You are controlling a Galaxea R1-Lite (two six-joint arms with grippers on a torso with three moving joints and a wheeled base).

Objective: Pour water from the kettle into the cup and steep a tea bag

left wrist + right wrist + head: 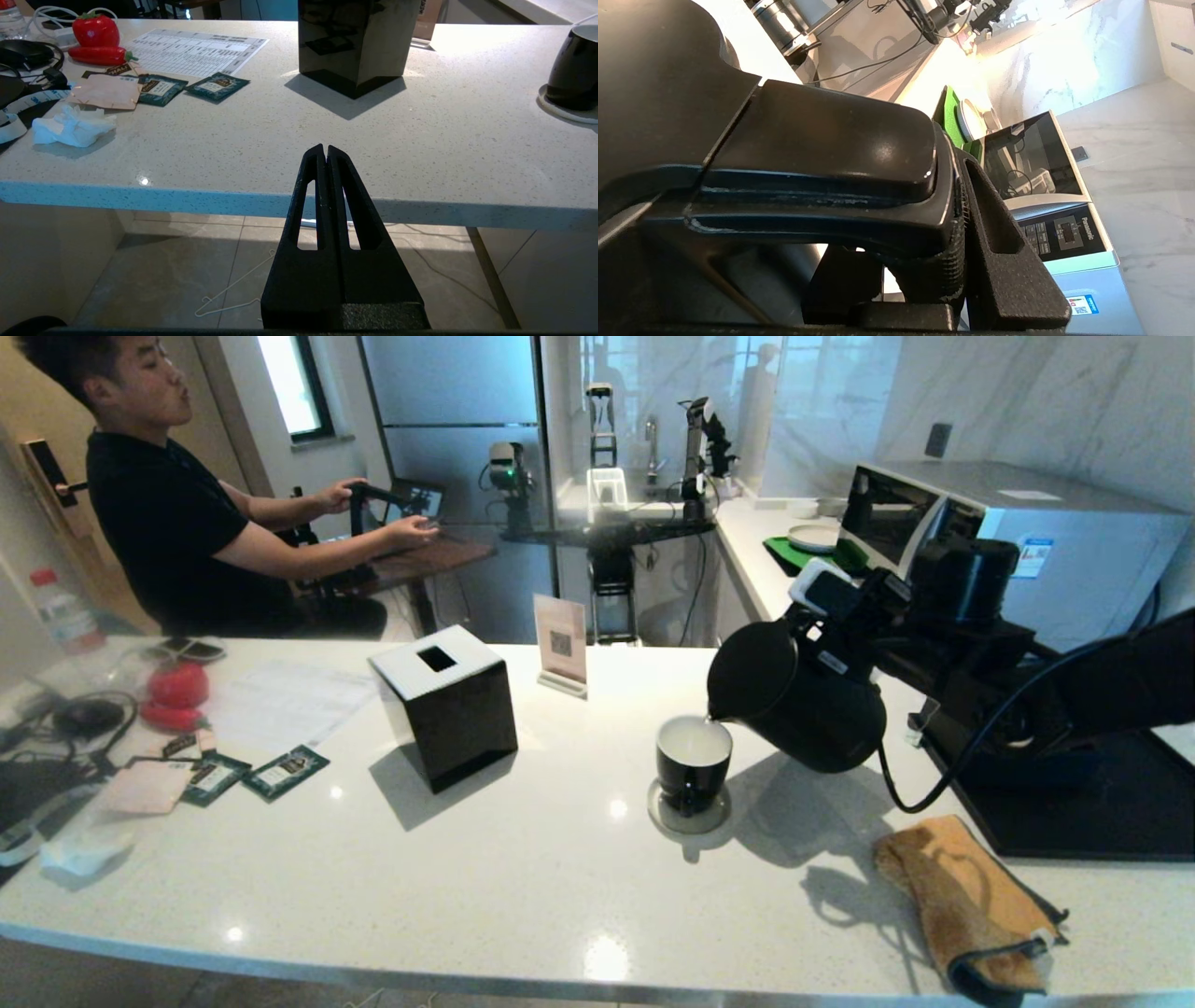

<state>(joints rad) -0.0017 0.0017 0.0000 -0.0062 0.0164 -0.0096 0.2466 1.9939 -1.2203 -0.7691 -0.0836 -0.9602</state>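
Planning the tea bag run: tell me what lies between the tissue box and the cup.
Only bare countertop separates the tissue box from the cup, per the head view.

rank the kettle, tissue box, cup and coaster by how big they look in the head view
1. kettle
2. tissue box, nearly as big; it sits at a similar depth, so the ranking is close
3. cup
4. coaster, only its rim shows beneath the cup

black kettle (794, 695) tipped over cup (693, 763)
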